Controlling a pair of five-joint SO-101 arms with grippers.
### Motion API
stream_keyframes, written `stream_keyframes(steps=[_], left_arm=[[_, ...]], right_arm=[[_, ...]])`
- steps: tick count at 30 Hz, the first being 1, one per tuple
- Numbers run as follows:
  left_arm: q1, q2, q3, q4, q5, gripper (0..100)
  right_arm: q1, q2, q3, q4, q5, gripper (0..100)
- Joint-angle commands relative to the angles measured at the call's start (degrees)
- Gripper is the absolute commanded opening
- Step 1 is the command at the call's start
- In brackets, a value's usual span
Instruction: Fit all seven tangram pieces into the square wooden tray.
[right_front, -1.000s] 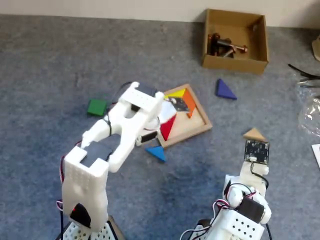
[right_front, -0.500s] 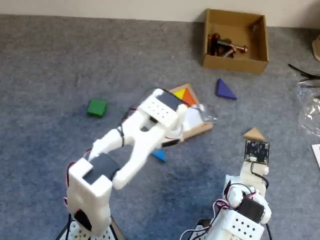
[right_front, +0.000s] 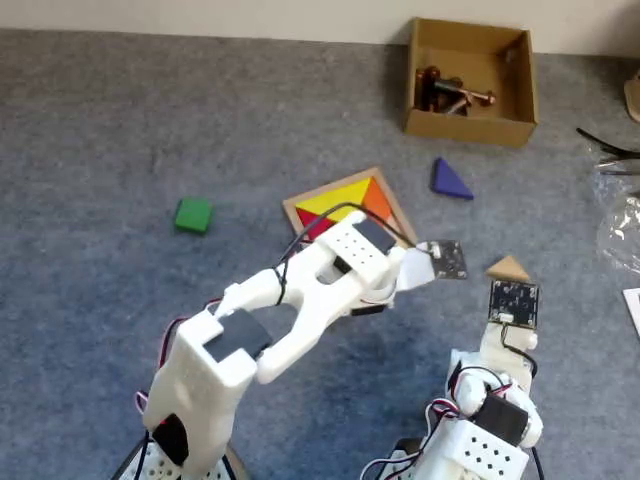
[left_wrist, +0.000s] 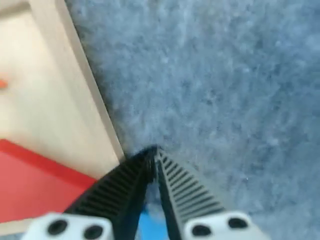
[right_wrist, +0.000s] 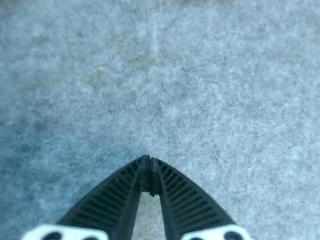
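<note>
High view: the wooden tray (right_front: 328, 188) lies at frame centre on grey carpet (right_front: 120, 120), holding a yellow piece (right_front: 335, 201), an orange piece (right_front: 379, 199) and a red piece (right_front: 309, 226). The left arm (right_front: 300, 300) extends from lower left across the tray's lower half. Loose on the carpet are a green square (right_front: 193, 215) left of the tray, a dark blue triangle (right_front: 450, 180) to its right, and a tan triangle (right_front: 509, 268) farther lower right. The right arm (right_front: 490, 410) sits at lower right. Left wrist view: the left gripper (left_wrist: 155, 152) has its tips pressed together with nothing seen clamped, just beside the tray's rim. Right wrist view: the right gripper (right_wrist: 148, 162) is likewise closed tip to tip, empty, over carpet.
</note>
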Motion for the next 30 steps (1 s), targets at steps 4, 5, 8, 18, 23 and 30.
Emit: stream_keyframes(steps=[4, 5, 8, 18, 23, 30], left_arm=[[-5.8, 5.1, -9.4, 3.2, 0.1, 3], [-6.6, 5.4, -10.1, 3.9, 0.1, 3], [-8.5, 6.1, -11.3, 5.7, 0.1, 3], [-13.0, 7.9, -11.2, 6.0, 0.1, 3], [-15.4, 7.7, -11.0, 6.2, 0.1, 3], [-17.4, 7.8, -11.2, 10.1, 0.1, 3]], right_arm=[[0.8, -0.8, 6.6, -1.0, -0.1, 0.5], [0.8, -0.8, 6.6, -1.0, -0.1, 0.5], [0.8, -0.8, 6.6, -1.0, -0.1, 0.5], [0.8, -0.8, 6.6, -1.0, -0.1, 0.5], [0.8, -0.8, 6.6, -1.0, -0.1, 0.5], [0.8, -0.8, 6.6, -1.0, -0.1, 0.5]])
